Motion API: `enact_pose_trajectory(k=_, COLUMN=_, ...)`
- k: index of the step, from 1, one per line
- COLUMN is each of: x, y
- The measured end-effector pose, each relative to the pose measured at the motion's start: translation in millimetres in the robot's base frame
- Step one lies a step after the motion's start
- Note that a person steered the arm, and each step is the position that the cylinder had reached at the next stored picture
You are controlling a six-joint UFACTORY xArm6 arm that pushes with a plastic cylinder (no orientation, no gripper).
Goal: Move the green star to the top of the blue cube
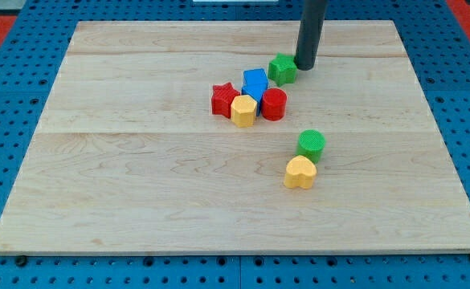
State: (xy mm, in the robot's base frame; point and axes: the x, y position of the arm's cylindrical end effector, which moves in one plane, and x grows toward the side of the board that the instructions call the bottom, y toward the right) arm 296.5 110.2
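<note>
8 small blocks lie on the wooden board [138,185], and my tip [305,66] rests just at the view's right of the green star [282,69], touching or nearly so. A plain rod, it grips nothing and can only shove. The blue cube [255,83] sits below-left of my tip, just beyond the star, so the star is already near the cube's upper right corner. Further below-left cluster the red star [223,99], yellow hexagon [243,110] and red cylinder [274,104]. Well below my tip sit the green cylinder [312,144] and yellow heart [300,172]. The star looks light, rigid and likely to spin; pushing squarely on a flat between 2 points should steer it best.
</note>
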Motion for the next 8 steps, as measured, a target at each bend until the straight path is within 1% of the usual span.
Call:
enact_pose_trajectory(k=2, x=-29, y=6)
enact_pose_trajectory(k=3, x=-30, y=18)
enact_pose_trajectory(k=5, x=-38, y=21)
enact_pose_trajectory(k=6, x=-37, y=-15)
enact_pose_trajectory(k=7, x=-13, y=-18)
enact_pose_trajectory(k=8, x=17, y=23)
